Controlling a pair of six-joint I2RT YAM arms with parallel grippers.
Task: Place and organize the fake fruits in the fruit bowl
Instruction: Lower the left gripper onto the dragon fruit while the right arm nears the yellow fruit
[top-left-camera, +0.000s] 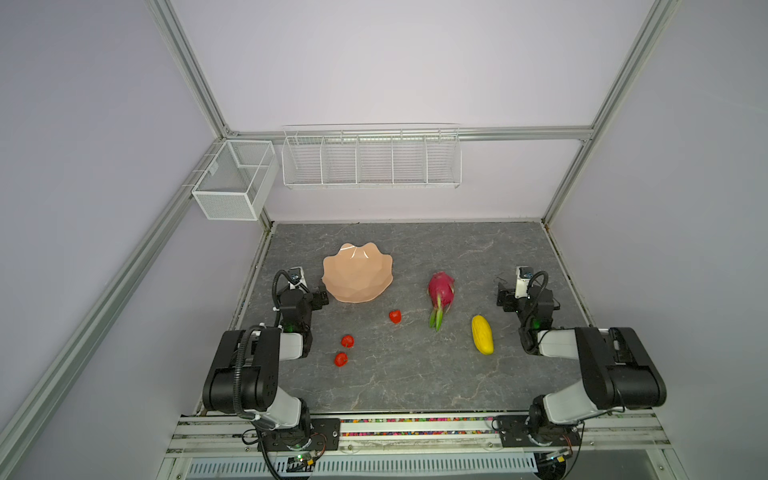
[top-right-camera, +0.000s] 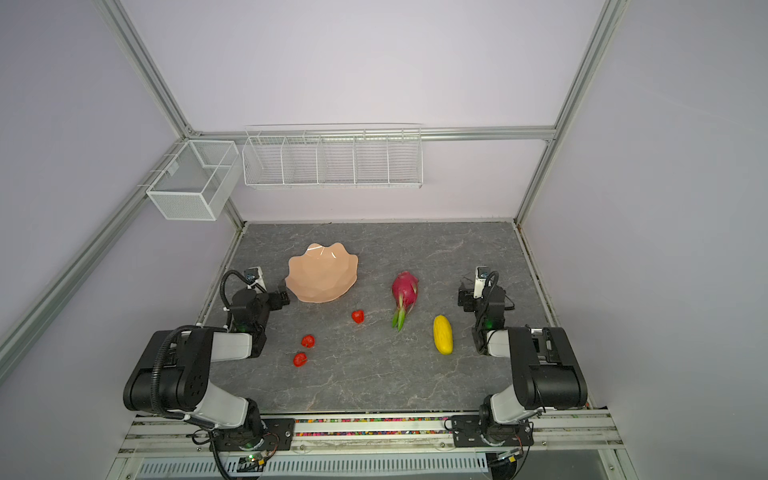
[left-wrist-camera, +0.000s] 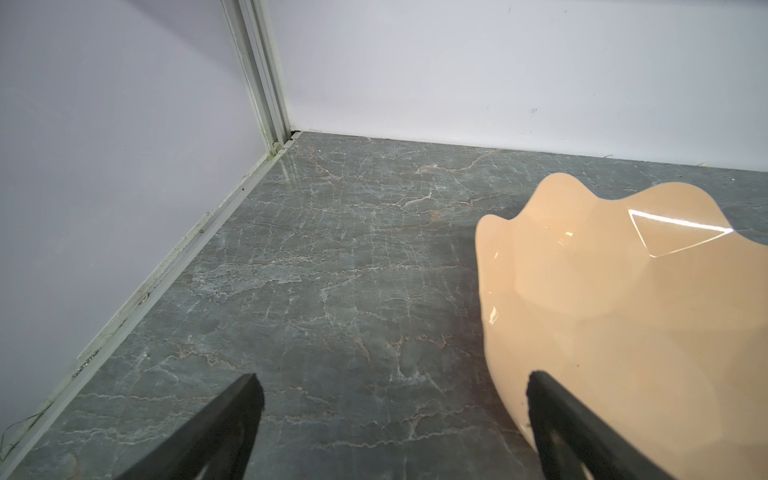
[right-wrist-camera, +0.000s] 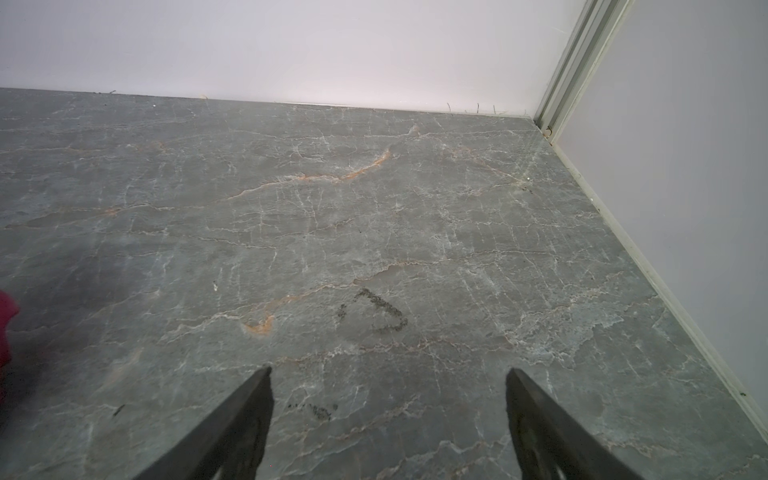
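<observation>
The peach-pink fruit bowl (top-left-camera: 357, 274) (top-right-camera: 323, 274) (left-wrist-camera: 615, 299) stands empty at the table's back left. In both top views the magenta dragon fruit (top-left-camera: 441, 293) (top-right-camera: 404, 293) lies in the middle, and a sliver of it (right-wrist-camera: 6, 328) shows in the right wrist view. The yellow oblong fruit (top-left-camera: 482, 335) (top-right-camera: 443, 335) lies to its right. Three red strawberries (top-left-camera: 395, 316) (top-left-camera: 347, 341) (top-left-camera: 340, 359) are scattered in front of the bowl. My left gripper (top-left-camera: 321, 296) (left-wrist-camera: 392, 382) is open and empty just left of the bowl. At the right side my right gripper (top-left-camera: 505, 297) (right-wrist-camera: 388, 376) is open over bare table.
Two white wire baskets (top-left-camera: 235, 178) (top-left-camera: 371, 160) hang on the walls behind, above the table. The walls and aluminium frame posts (left-wrist-camera: 266, 83) (right-wrist-camera: 569, 66) bound the grey marble table (top-left-camera: 415, 374) on three sides.
</observation>
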